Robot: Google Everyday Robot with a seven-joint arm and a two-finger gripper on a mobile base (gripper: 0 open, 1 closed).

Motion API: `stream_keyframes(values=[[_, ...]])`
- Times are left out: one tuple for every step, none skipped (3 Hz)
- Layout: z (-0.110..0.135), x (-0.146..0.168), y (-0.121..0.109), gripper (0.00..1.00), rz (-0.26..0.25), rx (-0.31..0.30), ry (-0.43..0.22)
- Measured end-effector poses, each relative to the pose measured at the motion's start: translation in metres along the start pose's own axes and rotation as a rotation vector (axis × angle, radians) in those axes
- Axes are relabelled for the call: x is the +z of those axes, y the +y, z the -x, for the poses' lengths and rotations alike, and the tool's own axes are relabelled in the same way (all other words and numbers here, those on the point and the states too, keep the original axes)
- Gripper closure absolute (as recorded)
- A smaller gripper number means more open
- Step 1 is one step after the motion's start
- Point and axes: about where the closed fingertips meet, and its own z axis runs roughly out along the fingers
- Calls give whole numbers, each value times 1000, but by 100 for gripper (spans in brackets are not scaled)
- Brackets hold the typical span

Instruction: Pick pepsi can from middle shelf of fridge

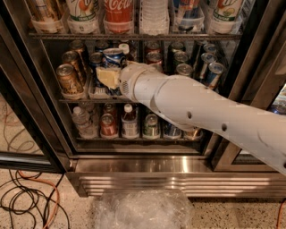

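Note:
The fridge point(143, 174) stands open in front of me. My white arm reaches in from the right to the left part of the middle shelf point(76, 100). My gripper point(108, 75), with pale yellowish fingers point(106, 78), is shut on the pepsi can point(113, 57). The can is dark blue with a silver top. It is held just above the shelf's clear lane trays, with its lower half hidden by the fingers.
Bronze cans point(68, 78) stand left of the gripper and more cans point(209, 71) to its right. Cans stand on the rack above. Small bottles and cans point(129, 120) fill the rack below. Crumpled clear plastic point(138, 208) and cables point(27, 201) lie on the floor.

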Motion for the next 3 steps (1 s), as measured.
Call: stream_keyframes(values=[[14, -35, -18, 100, -74, -13, -26], [26, -65, -40, 100, -139, -17, -59], [26, -65, -40, 100, -139, -17, -59]])
